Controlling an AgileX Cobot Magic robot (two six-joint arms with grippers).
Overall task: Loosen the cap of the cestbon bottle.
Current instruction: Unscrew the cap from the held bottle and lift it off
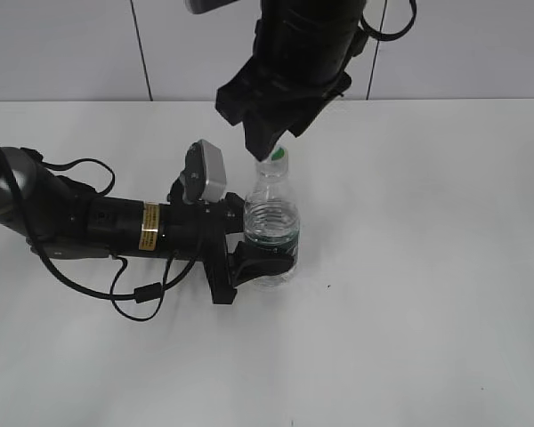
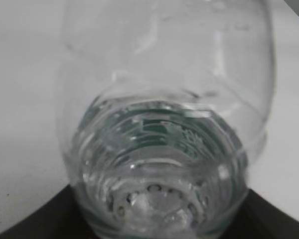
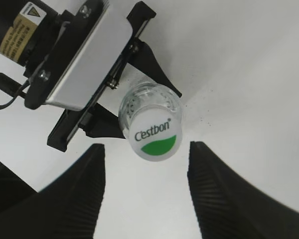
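The cestbon bottle (image 1: pixel 271 222) stands upright on the white table, clear plastic with a dark green label band. My left gripper (image 1: pixel 254 264) is shut on its lower body from the left. In the left wrist view the bottle (image 2: pixel 164 124) fills the frame. The cap (image 1: pixel 274 158) is white with a green patch and sits on the neck. My right gripper (image 1: pixel 269 142) hangs open just above and behind the cap. In the right wrist view the cap (image 3: pixel 156 137) lies between and beyond the open fingers (image 3: pixel 147 164), apart from both.
The left arm (image 1: pixel 89 222) lies along the table on the left with loose black cables (image 1: pixel 133 294) beside it. A tiled wall (image 1: pixel 71 44) runs behind the table's far edge. The left wrist camera housing (image 3: pixel 84 59) sits close to the bottle.
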